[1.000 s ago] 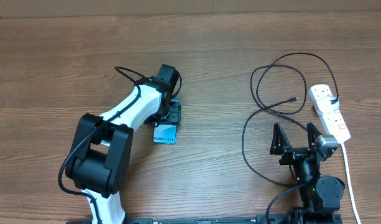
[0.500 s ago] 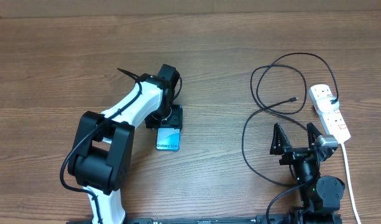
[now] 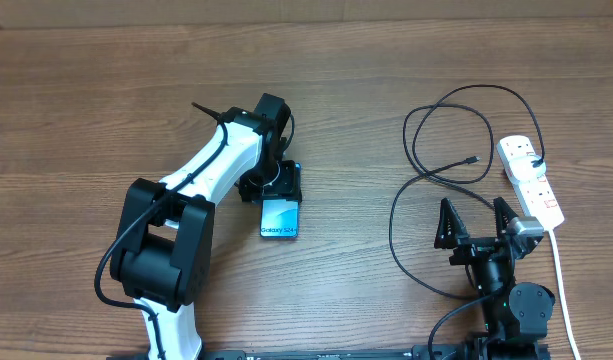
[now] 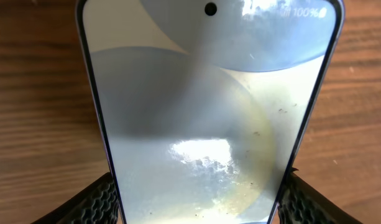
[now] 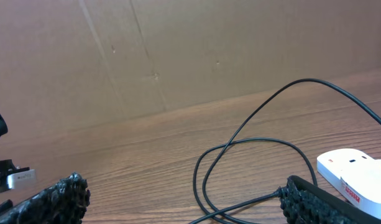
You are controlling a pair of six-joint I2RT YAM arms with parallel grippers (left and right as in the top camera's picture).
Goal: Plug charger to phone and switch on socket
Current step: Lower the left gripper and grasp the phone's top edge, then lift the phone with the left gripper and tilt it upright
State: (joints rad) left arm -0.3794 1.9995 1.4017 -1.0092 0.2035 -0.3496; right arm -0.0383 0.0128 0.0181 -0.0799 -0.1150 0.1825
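Left gripper (image 3: 282,190): closed across the phone (image 3: 280,218), one edge against each finger; the left wrist view showed both pads (image 4: 102,200) pressed on the phone's long sides.
Phone: screen up, left of the bench (image 3: 86,80) middle, roughly midway between back and front edges. Could not tell if it was lifted or resting on the wood.
Right gripper (image 3: 476,222): spread fully wide, held nothing, parked near the front edge on the right.
Charger (image 3: 418,140): loose loops on the right part of the bench, beyond the right gripper. Plug tip (image 3: 473,159) lay free on the wood, well apart from the phone.
Plug head (image 3: 539,162): looked seated in the socket, too small to be sure.
Socket (image 3: 531,182): along the right edge, white cord running to the front edge. Switch state not readable.
Step, judged: phone being positioned; plugging in and switching not done.
Risk 1: phone could slip or twist, since the hold was only on its thin smooth edges.
Risk 2: the plug tip was small and flat on the wood, so a pinch could miss or flick it away.
Risk 3: pulling the cable toward the phone could drag the loops, snag the right gripper, or tug the plug head loose.
Risk 4: pressing the switch could shove the light socket instead.
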